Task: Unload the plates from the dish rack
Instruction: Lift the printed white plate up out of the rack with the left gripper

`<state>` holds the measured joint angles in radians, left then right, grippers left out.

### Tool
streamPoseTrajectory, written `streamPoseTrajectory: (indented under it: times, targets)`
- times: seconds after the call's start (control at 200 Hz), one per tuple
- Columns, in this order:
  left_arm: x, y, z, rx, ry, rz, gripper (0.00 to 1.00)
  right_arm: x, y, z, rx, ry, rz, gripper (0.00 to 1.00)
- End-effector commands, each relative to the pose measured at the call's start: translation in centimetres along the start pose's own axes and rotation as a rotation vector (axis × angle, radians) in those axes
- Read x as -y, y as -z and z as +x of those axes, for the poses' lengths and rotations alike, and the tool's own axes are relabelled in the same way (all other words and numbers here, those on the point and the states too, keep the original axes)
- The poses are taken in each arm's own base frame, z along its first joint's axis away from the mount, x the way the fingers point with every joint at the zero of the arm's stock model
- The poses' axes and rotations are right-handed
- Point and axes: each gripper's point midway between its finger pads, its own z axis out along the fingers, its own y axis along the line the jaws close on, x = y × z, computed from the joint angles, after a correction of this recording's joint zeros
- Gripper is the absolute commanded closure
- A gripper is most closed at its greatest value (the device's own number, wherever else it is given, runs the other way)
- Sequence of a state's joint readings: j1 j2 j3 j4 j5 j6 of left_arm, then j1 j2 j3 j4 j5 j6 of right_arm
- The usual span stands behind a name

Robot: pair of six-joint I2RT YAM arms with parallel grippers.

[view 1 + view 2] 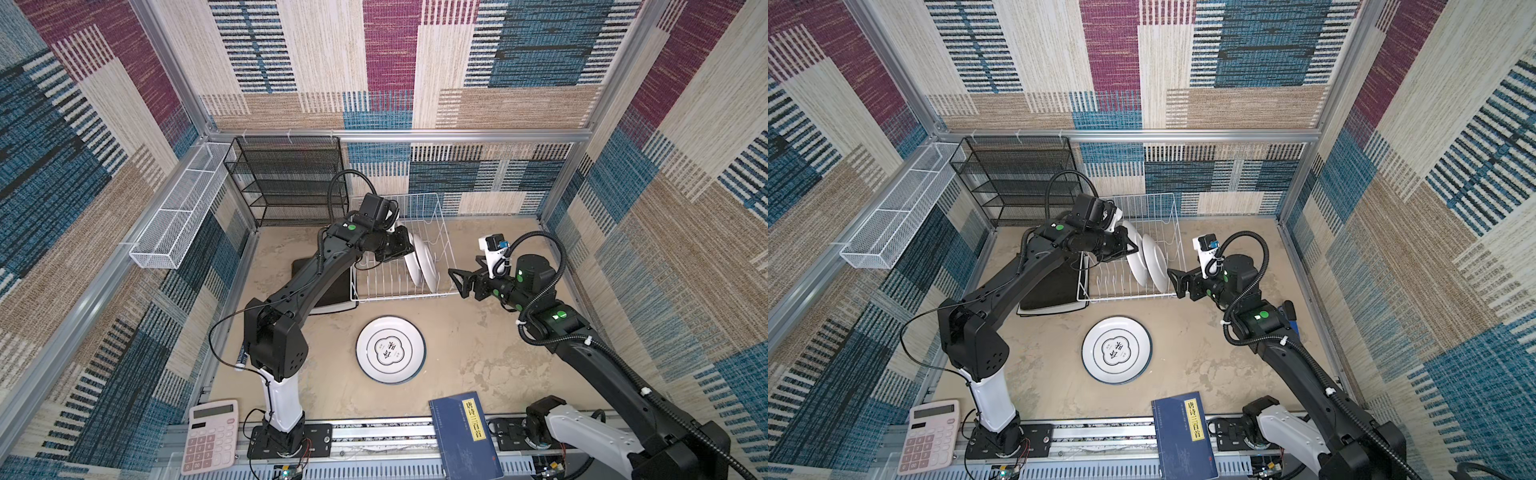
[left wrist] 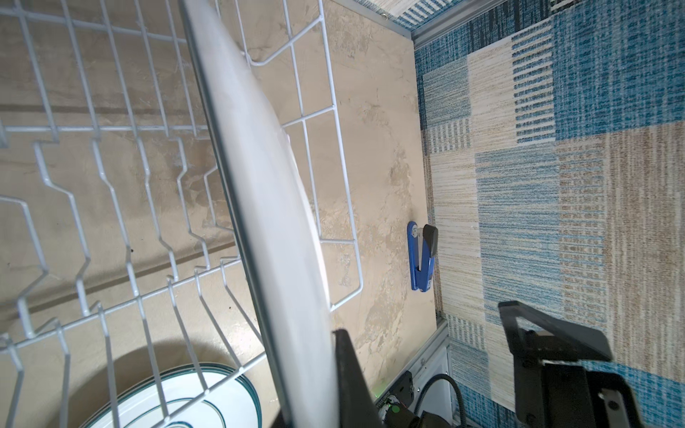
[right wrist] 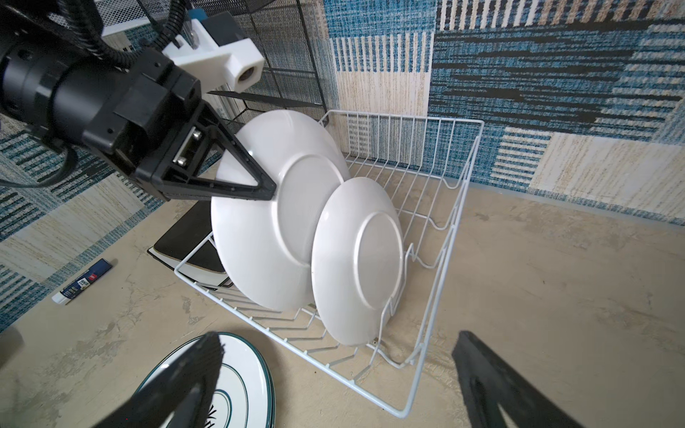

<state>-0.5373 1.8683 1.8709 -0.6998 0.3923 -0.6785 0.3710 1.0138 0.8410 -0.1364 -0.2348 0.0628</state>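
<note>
Presently two plates (image 3: 356, 266) are left in the dish rack (image 3: 419, 155), the larger plate (image 3: 259, 229) clamped by its rim in the left gripper (image 3: 270, 191); the right gripper (image 1: 459, 284) is held wide, empty. Alongside, unloaded plates (image 1: 390, 349) are laid, apparently stacked.

Two white plates (image 3: 259, 229) stand on edge in the dish rack (image 3: 457, 207).

Beige tabletop (image 1: 478, 353) carries dish rack (image 1: 399, 296), stacked round plates (image 1: 390, 349), square plates (image 1: 336, 287), a stapler (image 2: 422, 259).

left gripper (image 1: 409, 250) clamped on rim of upright white plate (image 1: 412, 270) in dish rack (image 1: 390, 296), right gripper (image 1: 456, 284) spread wide just beside rack's end, emblem plate (image 1: 390, 349) flat on table (image 1: 478, 353) in front.
</note>
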Motion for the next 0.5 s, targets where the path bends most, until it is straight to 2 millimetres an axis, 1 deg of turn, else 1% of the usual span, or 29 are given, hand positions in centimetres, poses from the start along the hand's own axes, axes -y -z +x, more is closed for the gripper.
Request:
streamPoseTrajectory:
  times: [0.0, 0.29, 0.496]
  targets:
    - [1.2, 1.3, -0.8, 0.038, -0.042, 0.019, 1.0, 0.0, 0.1, -1.3, 0.04, -0.009, 0.006, 0.01]
    - [2.0, 3.5, -1.6, 0.087, -0.074, 0.019, 1.0, 0.4, -0.2, -1.4, 0.026, -0.06, 0.024, 0.01]
    - [2.2, 5.4, -2.0, 0.131, -0.119, -0.005, 1.0, -0.1, -0.8, -1.7, -0.007, -0.128, -0.009, 0.01]
